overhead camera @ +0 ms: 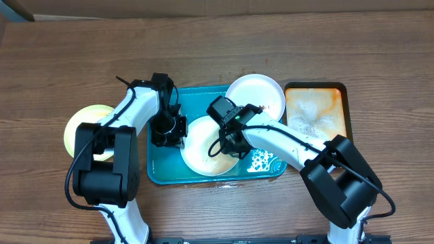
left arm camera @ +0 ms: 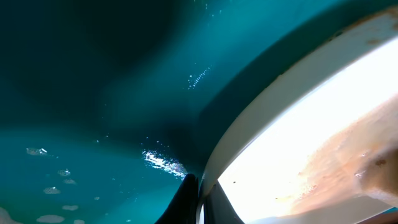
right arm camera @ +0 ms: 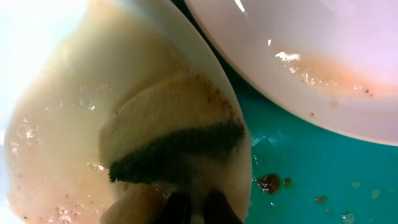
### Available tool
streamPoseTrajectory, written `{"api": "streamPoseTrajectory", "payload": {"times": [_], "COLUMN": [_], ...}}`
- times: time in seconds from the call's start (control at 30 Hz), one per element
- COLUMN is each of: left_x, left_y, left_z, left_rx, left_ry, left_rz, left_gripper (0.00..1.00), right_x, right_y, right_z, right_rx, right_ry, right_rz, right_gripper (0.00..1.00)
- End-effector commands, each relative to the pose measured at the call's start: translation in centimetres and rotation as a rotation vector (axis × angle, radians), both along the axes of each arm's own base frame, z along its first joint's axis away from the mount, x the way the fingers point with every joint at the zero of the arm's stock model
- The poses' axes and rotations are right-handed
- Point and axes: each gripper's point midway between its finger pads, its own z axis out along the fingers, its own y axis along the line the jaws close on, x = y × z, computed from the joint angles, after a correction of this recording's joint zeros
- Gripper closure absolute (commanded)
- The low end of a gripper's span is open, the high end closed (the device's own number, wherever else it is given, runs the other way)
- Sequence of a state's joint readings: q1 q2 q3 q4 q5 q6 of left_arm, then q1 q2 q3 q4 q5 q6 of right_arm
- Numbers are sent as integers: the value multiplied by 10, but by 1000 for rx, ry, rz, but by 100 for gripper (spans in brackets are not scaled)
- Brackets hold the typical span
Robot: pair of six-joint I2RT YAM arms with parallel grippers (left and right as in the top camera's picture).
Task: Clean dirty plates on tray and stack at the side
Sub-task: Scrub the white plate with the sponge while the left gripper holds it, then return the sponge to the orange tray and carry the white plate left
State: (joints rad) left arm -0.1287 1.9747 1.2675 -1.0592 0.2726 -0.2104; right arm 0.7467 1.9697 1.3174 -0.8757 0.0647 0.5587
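Inside the teal tray, near its middle, sits the white plate I am washing. My left gripper is at the plate's left edge, by the tray's left wall. In the left wrist view its two fingers sit one on each side of the rim, close together. I think they are pinching the plate and tipping it up a bit.

My right gripper is over the plate's right side, clenched on a yellow sponge with a dark green scrubby side. The sponge lies against the plate's face, which looks wet and pale brown. So the dirty part is right under the right fingers, and the right arm is the nearer one for wiping. The plate is round, so rubbing any way should work.

A second white plate leans on the tray's far right corner and has a brown smear in it. A yellow-green plate lies on the table left of the tray, apart from it. The tray also holds soap foam and brown crumbs. An orange tray sits just right of the teal tray.
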Motion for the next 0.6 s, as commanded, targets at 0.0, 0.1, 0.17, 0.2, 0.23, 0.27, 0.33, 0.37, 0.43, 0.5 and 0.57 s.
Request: {"api": "streamPoseTrajectory", "payload": {"times": [0.0, 0.1, 0.17, 0.2, 0.23, 0.27, 0.33, 0.37, 0.43, 0.5, 0.57], "left_x": [3, 2, 3, 3, 4, 4, 6, 7, 9, 12, 13], "left_y": [25, 25, 25, 25, 25, 25, 26, 26, 27, 33, 38], "left_z": [2, 3, 5, 6, 7, 8, 12, 15, 21, 29, 37], "left_rx": [122, 123, 123, 123, 123, 123, 126, 126, 132, 166, 190], "left_ry": [-20, -20, -24, -27, -31, -35, -51, -59, -82, -116, -141], "left_rz": [36, 39, 39, 39, 40, 42, 48, 51, 55, 59, 68], "left_gripper": [96, 96, 96, 96, 96, 96, 96, 96, 96, 96, 96], "right_x": [0, 14, 25, 32, 35, 39, 42, 41, 37, 32, 32], "right_y": [-30, -17, -11, -11, -11, -12, -11, -12, -15, -20, -26], "right_z": [-13, 10, 30, 42, 49, 58, 71, 74, 80, 85, 92], "right_rx": [-114, -64, -36, -29, -23, -14, 5, 7, 5, -3, -23], "right_ry": [23, -36, -92, -129, -148, -172, -200, -204, -200, -193, -208], "right_rz": [26, 25, 6, -22, -30, -42, -46, -46, -46, -45, -51], "right_gripper": [96, 96, 96, 96, 96, 96, 96, 96, 96, 96, 96]}}
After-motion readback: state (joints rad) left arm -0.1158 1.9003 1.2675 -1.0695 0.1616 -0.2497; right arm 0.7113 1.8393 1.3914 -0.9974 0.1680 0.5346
